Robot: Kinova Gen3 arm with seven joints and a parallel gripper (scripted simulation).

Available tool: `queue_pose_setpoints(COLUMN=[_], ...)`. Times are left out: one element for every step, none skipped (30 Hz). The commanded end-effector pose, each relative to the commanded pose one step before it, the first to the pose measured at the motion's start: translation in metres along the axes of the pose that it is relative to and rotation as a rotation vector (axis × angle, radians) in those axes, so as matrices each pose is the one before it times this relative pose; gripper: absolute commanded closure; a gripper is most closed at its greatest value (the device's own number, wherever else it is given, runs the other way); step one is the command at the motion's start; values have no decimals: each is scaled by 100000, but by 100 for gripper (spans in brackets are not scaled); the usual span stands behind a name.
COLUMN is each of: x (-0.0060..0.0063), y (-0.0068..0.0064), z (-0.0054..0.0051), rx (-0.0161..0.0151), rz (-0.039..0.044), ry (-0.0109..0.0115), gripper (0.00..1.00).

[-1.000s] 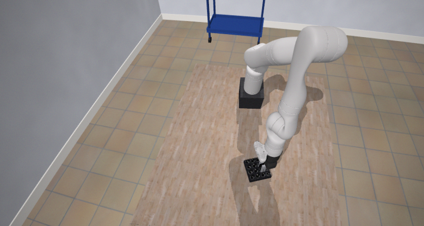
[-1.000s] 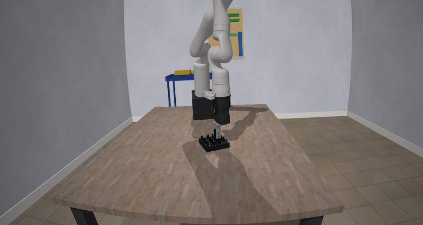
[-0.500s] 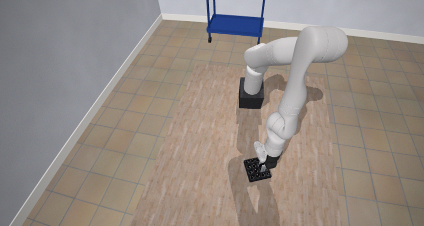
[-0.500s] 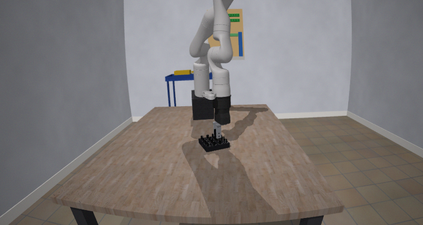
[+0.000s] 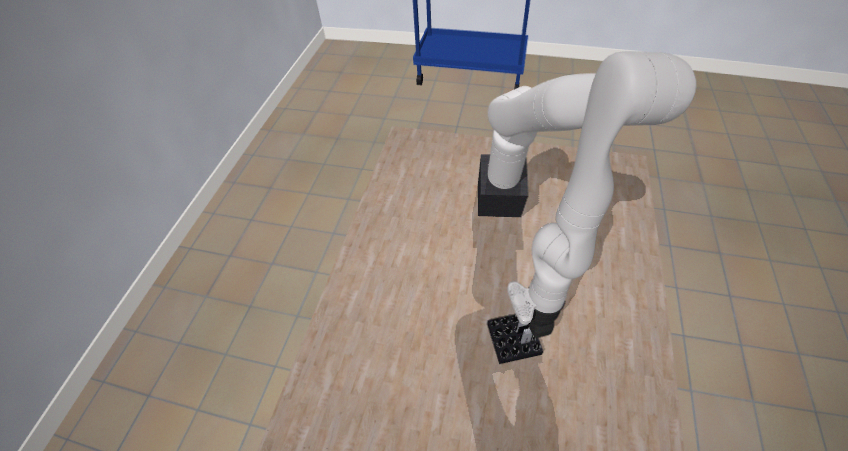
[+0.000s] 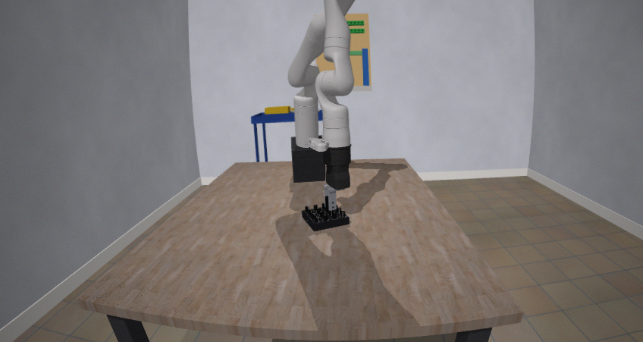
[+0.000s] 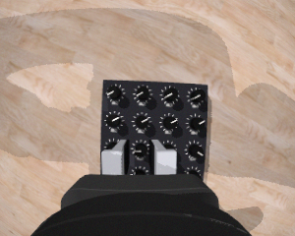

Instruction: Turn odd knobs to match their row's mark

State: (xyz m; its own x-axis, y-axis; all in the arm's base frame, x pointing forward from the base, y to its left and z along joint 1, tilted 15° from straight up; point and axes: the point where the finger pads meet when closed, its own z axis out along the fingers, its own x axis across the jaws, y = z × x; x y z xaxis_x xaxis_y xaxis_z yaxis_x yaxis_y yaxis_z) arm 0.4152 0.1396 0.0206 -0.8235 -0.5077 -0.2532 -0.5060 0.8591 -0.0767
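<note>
The gripper's fingers stand partly apart, with nothing clamped, over the knob box on the table. Coming down off-centre, a fingertip could nudge a neighbouring knob off its mark.

Legibility: no text, number, brand or sign can be read. Printed names — one small, pale patch per visible knob — are on the top face of the knob box, beneath and ahead of the gripper. In the wrist view, each patch lies on the gripper side of its knob; characters are too small and blurred to read. Names close beside the fingers are partly hidden — likewise unreadable.
</note>
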Motion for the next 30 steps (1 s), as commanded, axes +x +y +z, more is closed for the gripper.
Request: queue_pose_setpoints(x=[-200,0,0,0,1,9,20,33,46,0,0,56,63,65,38,16,14,10,6,3,0,0,0,0,0,0,0,0,0,0], y=[-4,0,0,0,0,1,3,4,6,0,0,7,8,9,8,7,5,4,2,1,0,0,0,0,0,0,0,0,0,0], z=[51,0,0,0,0,0,1,1,1,0,0,1,2,2,1,0,0,0,0,0,0,0,0,0,0,0,0,0,0,0], rx=[-37,0,0,0,0,0,-1,-1,-2,0,0,-2,-2,-2,-1,0,0,0,0,0,0,0,0,0,0,0,0,0,0,0], rz=[-817,0,0,0,1,3,7,12,16,0,0,20,22,23,10,0,0,0,0,0,0,0,0,0,0,0,0,0,0,0], ry=[-15,0,0,0,1,9,21,35,48,0,0,59,66,69,30,0,0,0,0,0,0,0,0,0,0,0,0,0,0,0], gripper=[54,54,54,54,54,54,54,54,54,54,54,54,54,54,54,54,54,54,54,54,54,54,54,54,54,54,54,54,54,54])
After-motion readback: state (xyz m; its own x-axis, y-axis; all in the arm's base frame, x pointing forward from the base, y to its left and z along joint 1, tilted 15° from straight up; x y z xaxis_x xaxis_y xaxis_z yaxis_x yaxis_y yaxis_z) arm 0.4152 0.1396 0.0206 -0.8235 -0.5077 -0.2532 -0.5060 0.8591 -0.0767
